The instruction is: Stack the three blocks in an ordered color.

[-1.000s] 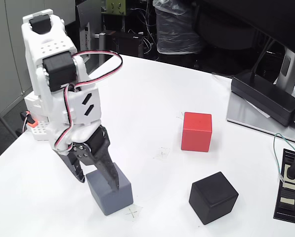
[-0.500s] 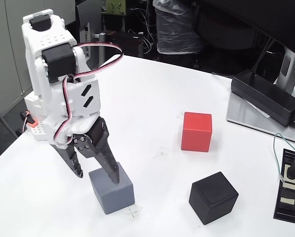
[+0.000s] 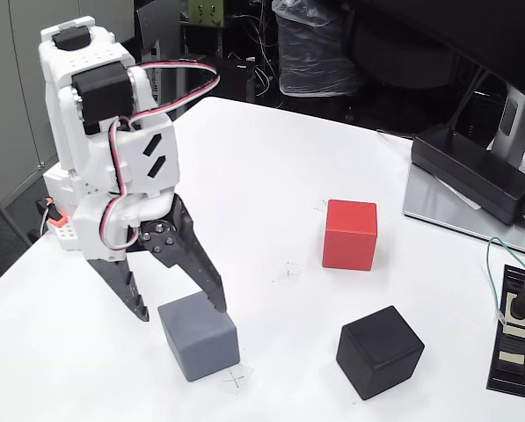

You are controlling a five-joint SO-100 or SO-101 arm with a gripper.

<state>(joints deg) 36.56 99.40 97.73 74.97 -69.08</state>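
Note:
A grey block (image 3: 199,337) rests on the white table (image 3: 271,176) near the front, by a pencilled cross. My gripper (image 3: 178,308) hangs just above and behind it, open wide, one black finger (image 3: 135,303) left of the block and the other at its top back edge. Nothing is held between them. The red block (image 3: 350,234) stands to the right in mid-table. The black block (image 3: 379,352) sits in front of the red one, turned at an angle. All three blocks stand apart on the table.
A black power adapter (image 3: 473,171) lies on a grey monitor base (image 3: 438,211) at the right. A black socket strip (image 3: 513,330) with a cable is at the right edge. The table's curved edge runs down the left, behind the arm's base.
The gripper was already open over the grey block a second ago. It has opened a little more, and its fingers have risen slightly. The block shifted a little right.

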